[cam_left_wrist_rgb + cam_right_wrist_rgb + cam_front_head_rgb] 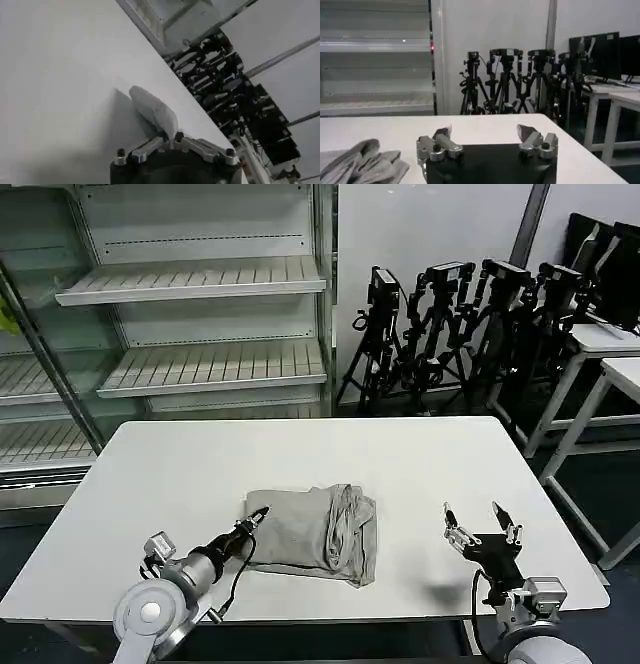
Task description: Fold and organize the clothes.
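I see grey T-shirt (318, 534) folded into bundle, held up mid-table over white table (200, 474), nearer front edge. My left gripper (257, 516) at shirt's left edge, fingers pinched together on fabric there; left wrist view shows cloth (156, 111) running right into closed fingertips. My right gripper (481, 521) hovers over bare table, well apart from shirt on its right side, fingers (442, 138) spread wide, nothing between them. Shirt's bunched folds (362, 162) visible off to side in right wrist view.

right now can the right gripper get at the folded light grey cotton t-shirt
Probably yes: the right gripper hovers open beside the T-shirt, with only bare white table between them.
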`<state>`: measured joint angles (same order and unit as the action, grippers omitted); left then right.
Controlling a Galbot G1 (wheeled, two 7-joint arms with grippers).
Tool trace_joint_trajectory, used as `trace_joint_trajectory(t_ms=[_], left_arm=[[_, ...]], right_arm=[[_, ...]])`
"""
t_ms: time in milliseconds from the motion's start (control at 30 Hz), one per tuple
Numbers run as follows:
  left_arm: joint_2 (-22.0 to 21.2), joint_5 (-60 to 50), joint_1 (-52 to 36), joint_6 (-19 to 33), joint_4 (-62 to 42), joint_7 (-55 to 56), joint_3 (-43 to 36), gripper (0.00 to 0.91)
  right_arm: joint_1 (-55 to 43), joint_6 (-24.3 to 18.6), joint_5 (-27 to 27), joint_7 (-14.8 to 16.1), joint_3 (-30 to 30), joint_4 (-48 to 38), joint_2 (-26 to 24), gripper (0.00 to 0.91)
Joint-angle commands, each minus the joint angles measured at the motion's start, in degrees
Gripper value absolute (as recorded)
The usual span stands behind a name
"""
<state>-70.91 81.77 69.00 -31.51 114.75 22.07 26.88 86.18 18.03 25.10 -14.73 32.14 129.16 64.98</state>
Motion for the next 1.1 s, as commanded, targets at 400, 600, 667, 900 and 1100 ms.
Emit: trace_joint_trajectory(t_ms=[400,600,667,900,1100], left_arm=[[19.93,1.92,8.29,-1.77,-5.25,-8.08,31.02,0.040],[28.29,-1.34,10.17,-1.85,-5.88,-13.13,40.57,0.040],[30.28,-2.10,9.65,-1.85,-4.25,-13.65,40.93,0.040],[27.67,-12.60,5.06,-1.71,10.09,-10.34,20.18,0.040],[15.60,-35.18,-6.14,-1.63,3.74,-8.00,-13.74,0.040]], right_arm=[[-2.91,-0.40,0.48,0.44,-1.58,-1.33,-0.11,0.907],[-5.29,-0.59,0.89,0.59,-3.26,-1.93,0.55,0.907],[-5.93,-0.58,0.54,0.55,-4.31,-2.08,1.04,0.907],[-4.61,-1.00,-1.44,0.80,-5.13,-1.49,1.76,0.907],[-1.63,-1.02,-2.73,0.79,-3.53,0.47,1.53,0.907]])
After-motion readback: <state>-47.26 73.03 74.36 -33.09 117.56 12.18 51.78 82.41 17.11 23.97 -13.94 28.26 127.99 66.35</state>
